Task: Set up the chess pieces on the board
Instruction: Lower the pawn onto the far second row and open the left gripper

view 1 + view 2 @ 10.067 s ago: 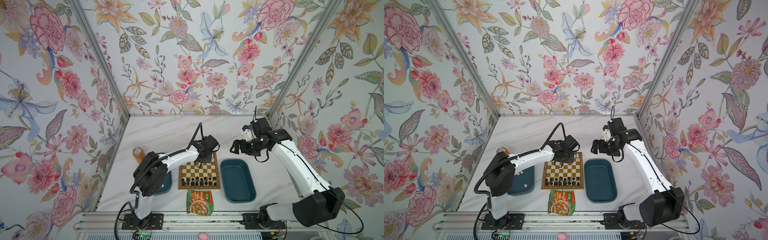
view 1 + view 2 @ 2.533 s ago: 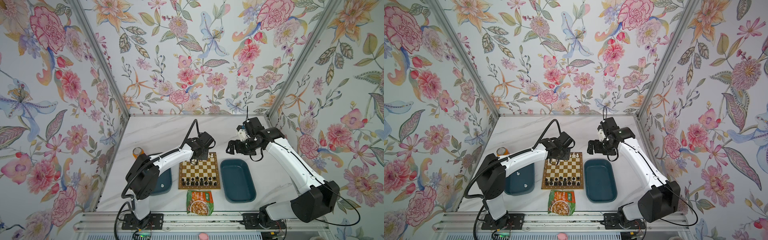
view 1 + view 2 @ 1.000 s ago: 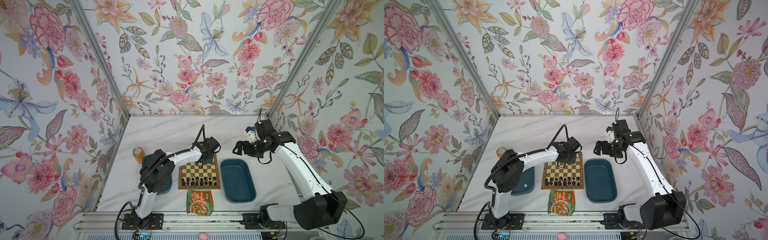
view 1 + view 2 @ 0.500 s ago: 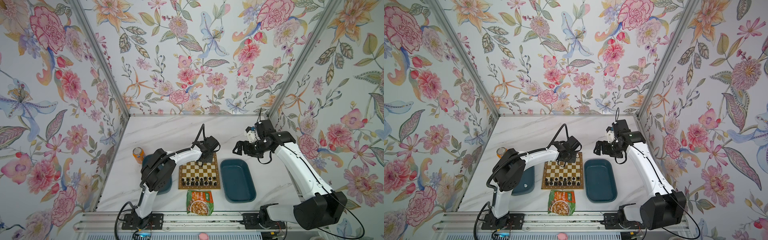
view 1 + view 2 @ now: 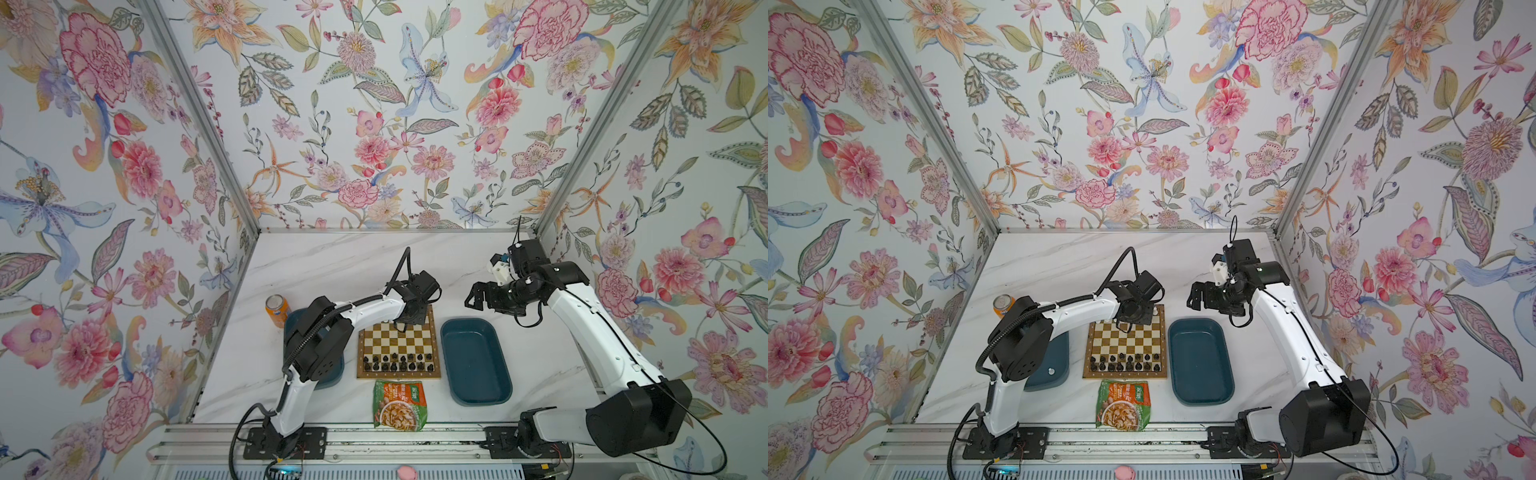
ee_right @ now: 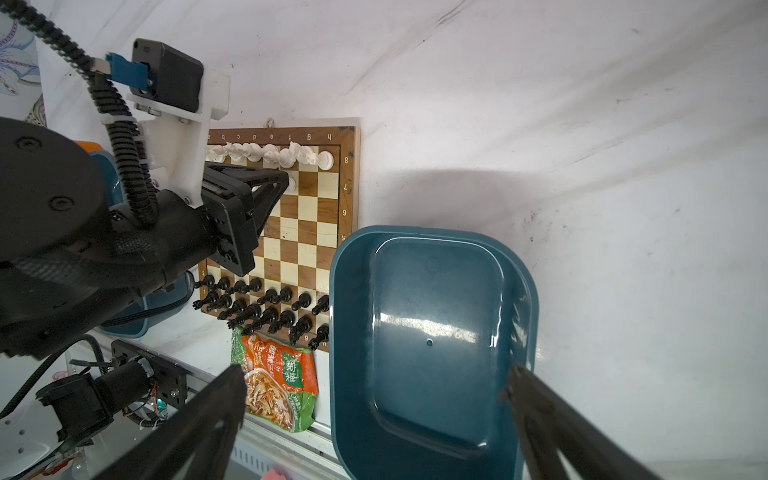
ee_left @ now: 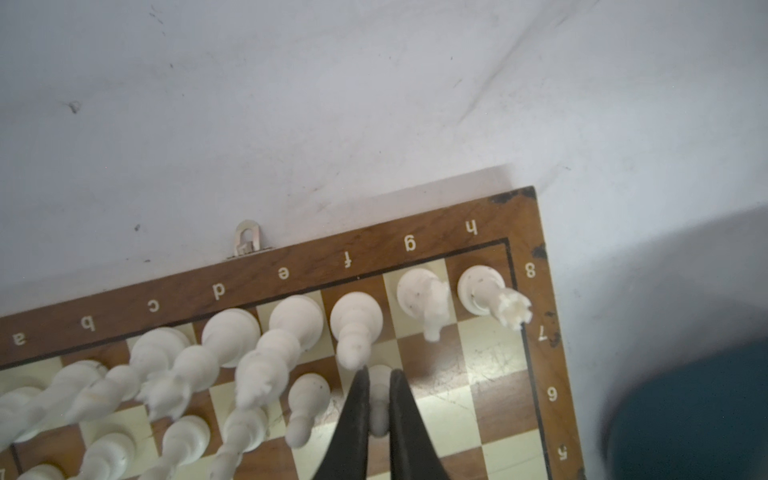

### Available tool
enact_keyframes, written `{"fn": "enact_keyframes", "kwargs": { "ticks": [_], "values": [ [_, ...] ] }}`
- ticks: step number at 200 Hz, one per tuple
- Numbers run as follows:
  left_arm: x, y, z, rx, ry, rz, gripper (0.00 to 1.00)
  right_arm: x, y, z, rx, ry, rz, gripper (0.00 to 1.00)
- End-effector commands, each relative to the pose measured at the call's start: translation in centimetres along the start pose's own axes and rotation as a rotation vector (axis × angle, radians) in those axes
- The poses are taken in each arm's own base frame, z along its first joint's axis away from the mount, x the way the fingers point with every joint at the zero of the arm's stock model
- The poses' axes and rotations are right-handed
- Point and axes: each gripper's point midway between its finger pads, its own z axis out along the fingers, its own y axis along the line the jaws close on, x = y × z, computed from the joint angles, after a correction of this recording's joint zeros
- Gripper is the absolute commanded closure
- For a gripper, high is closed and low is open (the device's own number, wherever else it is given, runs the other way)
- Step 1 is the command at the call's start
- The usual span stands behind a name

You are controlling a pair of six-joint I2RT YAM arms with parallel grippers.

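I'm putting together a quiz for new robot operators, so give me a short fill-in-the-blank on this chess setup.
1. The left gripper is shut on a small white chess piece, a ____.
2. The black chess pieces stand in ____ rows at the near edge of the brown-and-cream square wooden chessboard.
3. The right gripper hovers with its jaws ____.
Missing words: pawn; two; open.
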Motion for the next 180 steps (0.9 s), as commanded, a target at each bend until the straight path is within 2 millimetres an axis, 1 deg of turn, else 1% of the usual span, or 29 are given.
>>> {"fn": "enact_keyframes", "kwargs": {
  "ticks": [1,25,58,67,84,109,120,138,155,171,180],
  "values": [
    [0.4,0.8,0.1,-0.025,0.037,0.008,0.87,-0.7,0.1,-0.2,-0.005,-0.006,0.002,0.01],
    [0.4,0.8,0.3,-0.025,0.039,0.008,0.86,-0.8,0.1,0.0,-0.008,-0.001,-0.001,0.01],
    [0.1,0.6,0.0,-0.019,0.032,0.008,0.7,-1.0,0.2,0.1,-0.011,0.0,-0.004,0.01],
    [-0.1,0.5,-0.2,-0.016,0.027,0.007,0.67,-1.1,0.2,0.1,-0.013,-0.001,-0.003,0.01],
    [-0.3,0.3,-0.5,-0.011,0.023,0.01,0.64,-1.2,0.3,0.2,-0.014,-0.001,-0.006,0.01],
    [-1.0,-0.2,-1.1,0.006,0.014,0.006,0.64,-1.3,0.3,0.2,-0.017,0.001,-0.005,0.01],
    [-1.5,-0.5,-1.6,0.018,0.001,0.003,0.64,-1.2,0.3,0.3,-0.016,0.003,-0.007,0.01],
    [-2.8,-0.8,-3.0,0.032,-0.034,-0.008,0.64,-1.2,0.3,0.4,-0.017,0.006,-0.005,0.01],
    [-4.3,-0.8,-5.0,0.032,-0.085,-0.017,0.64,-1.4,0.5,0.4,-0.026,0.004,-0.007,0.01],
    [-5.7,0.2,-6.9,0.013,-0.13,-0.038,0.64,-1.8,0.7,0.4,-0.032,-0.001,-0.01,0.01],
    [-6.2,1.2,-7.8,-0.005,-0.148,-0.055,0.64,-2.0,1.0,0.5,-0.033,0.0,-0.02,0.01]
  ]
}}
